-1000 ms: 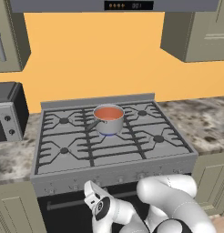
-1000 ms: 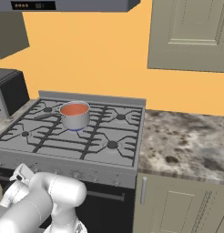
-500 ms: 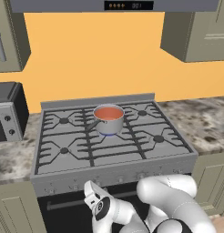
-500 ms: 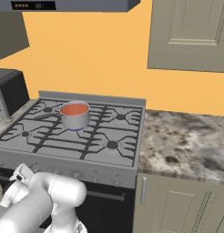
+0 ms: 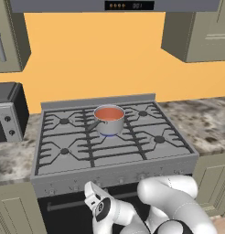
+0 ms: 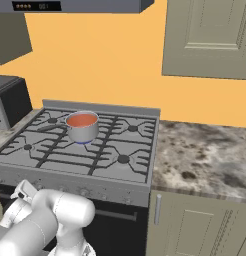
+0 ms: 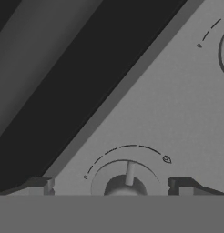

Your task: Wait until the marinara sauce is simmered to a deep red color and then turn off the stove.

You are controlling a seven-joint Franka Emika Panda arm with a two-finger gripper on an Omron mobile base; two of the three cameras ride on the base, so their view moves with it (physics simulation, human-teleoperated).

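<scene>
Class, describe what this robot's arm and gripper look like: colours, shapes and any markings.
The arm is glossy white, built of rounded, bulbous segments with dark joints. A dark round disc marks the wrist. The gripper ends in two small dark, blocky finger tips. No cables show.

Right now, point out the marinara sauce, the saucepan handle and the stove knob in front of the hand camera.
marinara sauce (image 5: 108,113), left base view, middle of the orange-red surface.
saucepan handle (image 6: 51,127), right base view, midway along the handle.
stove knob (image 7: 125,184), hand view, the knob's rounded body between the fingertips.
</scene>
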